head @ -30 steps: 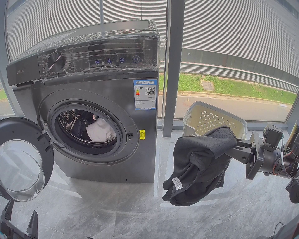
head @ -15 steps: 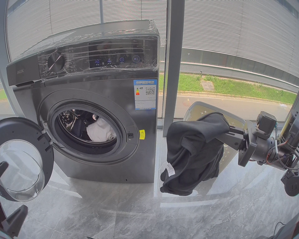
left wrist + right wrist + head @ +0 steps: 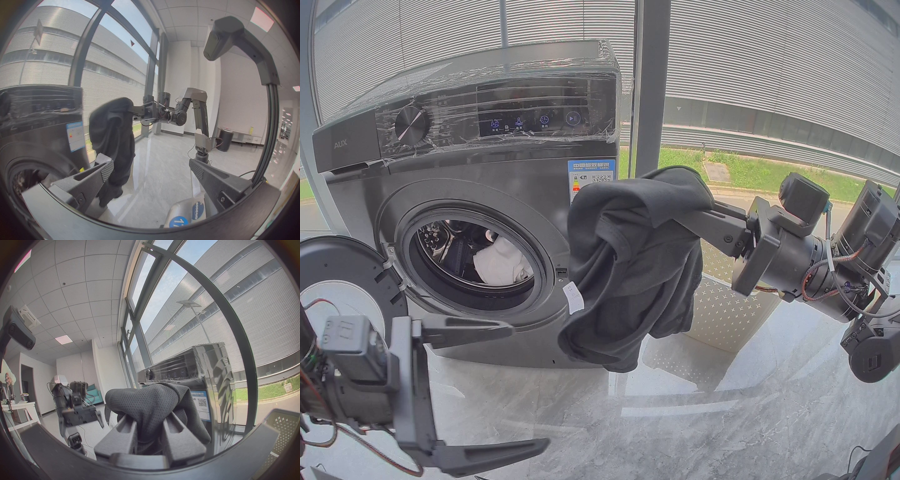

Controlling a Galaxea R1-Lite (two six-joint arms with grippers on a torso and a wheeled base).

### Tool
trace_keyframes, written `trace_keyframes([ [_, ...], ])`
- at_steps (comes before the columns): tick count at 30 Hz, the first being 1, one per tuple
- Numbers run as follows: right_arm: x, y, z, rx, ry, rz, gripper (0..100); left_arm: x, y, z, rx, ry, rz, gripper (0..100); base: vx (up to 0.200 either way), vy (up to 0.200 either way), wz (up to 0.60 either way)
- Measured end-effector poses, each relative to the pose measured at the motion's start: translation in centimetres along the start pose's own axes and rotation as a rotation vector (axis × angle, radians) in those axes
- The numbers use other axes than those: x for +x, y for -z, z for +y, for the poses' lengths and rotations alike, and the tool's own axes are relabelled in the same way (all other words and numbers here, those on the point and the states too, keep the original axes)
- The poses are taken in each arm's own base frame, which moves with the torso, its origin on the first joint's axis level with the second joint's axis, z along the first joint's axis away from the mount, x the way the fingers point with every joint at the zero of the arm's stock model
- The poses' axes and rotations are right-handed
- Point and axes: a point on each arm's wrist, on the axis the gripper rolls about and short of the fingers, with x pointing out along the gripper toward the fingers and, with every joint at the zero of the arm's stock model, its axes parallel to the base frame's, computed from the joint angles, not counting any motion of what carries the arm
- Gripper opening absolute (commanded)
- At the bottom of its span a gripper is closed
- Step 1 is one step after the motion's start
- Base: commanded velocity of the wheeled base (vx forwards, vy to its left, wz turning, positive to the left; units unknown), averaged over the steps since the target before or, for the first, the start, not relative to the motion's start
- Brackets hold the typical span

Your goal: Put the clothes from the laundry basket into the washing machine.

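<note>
Holding a dark shirt [image 3: 631,262] pinched tight in my right gripper [image 3: 697,215], I have it hanging in front of the washing machine [image 3: 487,169], beside its round hole [image 3: 456,269]. It hides part of the basket [image 3: 731,312] and sticker [image 3: 590,175]. My left gripper [image 3: 530,385] has its fingers spread wide, near the machine's door [image 3: 337,269].

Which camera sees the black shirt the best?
The head view: the whole black shirt hangs from the right hand before the washing machine, white tag and all. The left wrist view shows it farther off, its bottom partly hidden. The right wrist view looks at its pinched top up close.
</note>
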Motion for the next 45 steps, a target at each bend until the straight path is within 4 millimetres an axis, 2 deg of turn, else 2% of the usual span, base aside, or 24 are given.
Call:
trace_keyframes([
  [5,1.4,-0.3,1.1,0.011,-0.032,-0.026,0,3.6,1.8,1.4,0.034,0.076,-0.007,100,0.000,0.000,0.00],
  [11,2.3,-0.3,1.9,0.021,-0.059,-0.038,0,5.4,5.1,2.8,0.010,0.059,0.076,100,0.000,0.000,0.00],
  [16,2.5,-0.2,2.2,0.024,-0.067,-0.037,0,5.3,5.8,4.6,0.029,-0.039,0.085,100,0.000,0.000,0.00],
  [19,2.5,-0.2,2.2,0.026,-0.068,-0.037,0,5.2,5.8,4.8,0.034,-0.052,0.082,100,0.000,0.000,0.00],
  [36,2.5,-0.3,1.5,0.020,-0.047,-0.041,0,3.1,3.6,3.6,0.101,-0.076,-0.006,100,0.000,0.000,0.00],
  [45,2.9,-0.8,1.1,0.008,-0.040,-0.062,0,2.3,3.8,3.2,0.095,-0.133,0.008,100,0.000,0.000,0.00],
])
